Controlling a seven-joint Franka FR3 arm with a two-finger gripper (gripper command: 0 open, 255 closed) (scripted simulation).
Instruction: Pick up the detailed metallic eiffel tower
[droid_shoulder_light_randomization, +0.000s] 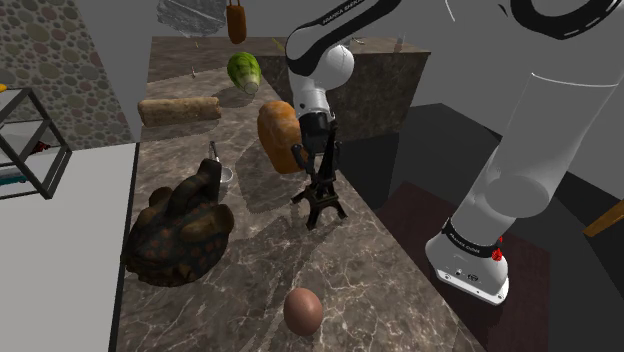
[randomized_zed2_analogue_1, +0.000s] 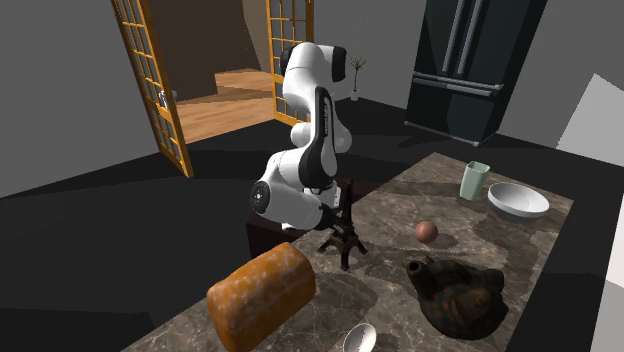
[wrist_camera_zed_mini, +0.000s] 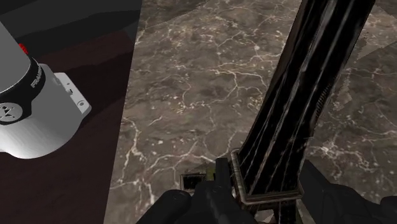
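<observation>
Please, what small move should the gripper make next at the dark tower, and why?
Probably a short, straight lift. The gripper seems shut on the upper part of the eiffel tower, whose feet rest on the marble counter. The bread loaf stands near it, so rising vertically looks safer than moving sideways.

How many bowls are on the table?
1. A big white bowl beside the green cup; the thing near the bread loaf is a ladle. More may be hidden.
</observation>
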